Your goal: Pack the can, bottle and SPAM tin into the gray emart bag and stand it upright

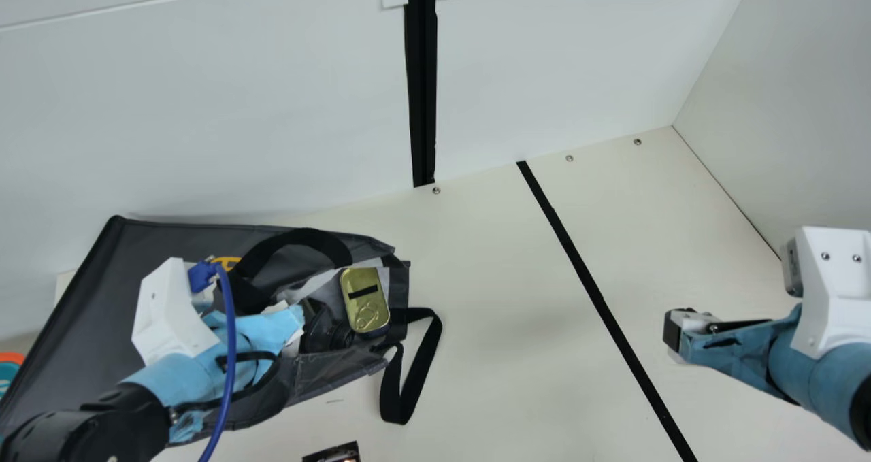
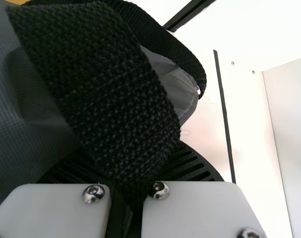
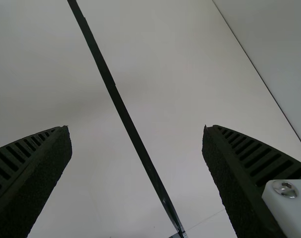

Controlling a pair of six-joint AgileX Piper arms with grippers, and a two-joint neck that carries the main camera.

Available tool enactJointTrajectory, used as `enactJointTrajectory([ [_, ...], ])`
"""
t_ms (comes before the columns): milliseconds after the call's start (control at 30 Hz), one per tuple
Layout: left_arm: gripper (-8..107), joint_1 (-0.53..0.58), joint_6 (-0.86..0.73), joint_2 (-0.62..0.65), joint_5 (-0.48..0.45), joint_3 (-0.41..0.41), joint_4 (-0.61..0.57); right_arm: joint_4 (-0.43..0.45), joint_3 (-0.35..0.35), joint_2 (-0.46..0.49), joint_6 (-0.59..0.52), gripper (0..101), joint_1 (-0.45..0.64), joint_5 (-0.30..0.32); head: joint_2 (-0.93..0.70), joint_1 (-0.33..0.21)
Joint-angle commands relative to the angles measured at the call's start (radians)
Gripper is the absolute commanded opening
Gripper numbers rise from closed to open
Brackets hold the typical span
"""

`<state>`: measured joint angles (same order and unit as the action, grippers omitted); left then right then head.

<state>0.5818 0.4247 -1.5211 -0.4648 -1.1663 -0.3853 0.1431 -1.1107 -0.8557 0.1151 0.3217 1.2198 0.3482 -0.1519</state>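
Far left, well apart from the left claw: orange-and-teal thing (image 1: 9, 367), cut off at the main view's edge, can't tell what it is. Next, gray emart bag (image 1: 102, 292), lying on its side on the desk (image 1: 490, 312), not upright; its mouth is toward the right claw's side. Yellow patch (image 1: 226, 262) on the bag, behind the left claw's wrist. Left claw (image 1: 318, 329) is at the bag mouth, closed on a black strap (image 2: 96, 94); the left wrist view has the webbing running in between the fingers. Dark shapes inside the mouth by the left claw, can't tell what they are. Dark flat item (image 1: 333, 455) on the desk, nearer the camera than the left claw, partly cut off. SPAM tin (image 1: 365, 300) just beside the left claw, on the right claw's side of it, in the bag mouth, gold face with pull ring showing. Past the tin, a black strap loop (image 1: 408, 373) hangs out of the bag onto the desk, between the two claws but nearer the left one. Black line (image 1: 593, 292) runs along the desk between the claws. Right claw (image 1: 670, 336) is over the desk, well apart from the bag, open wide, nothing between its fingers.
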Motion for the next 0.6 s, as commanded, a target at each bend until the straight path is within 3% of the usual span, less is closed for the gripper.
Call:
enactJointTrajectory([
  [0,-8,0.000,0.000,0.000,0.000,0.000,0.000,-0.005,0.003,0.006,-0.003,95,-0.001,0.000,0.001,-0.023],
  [567,-8,0.000,0.000,0.000,0.000,0.000,0.000,-0.047,0.036,0.061,-0.036,95,0.023,0.000,0.001,-0.023],
])
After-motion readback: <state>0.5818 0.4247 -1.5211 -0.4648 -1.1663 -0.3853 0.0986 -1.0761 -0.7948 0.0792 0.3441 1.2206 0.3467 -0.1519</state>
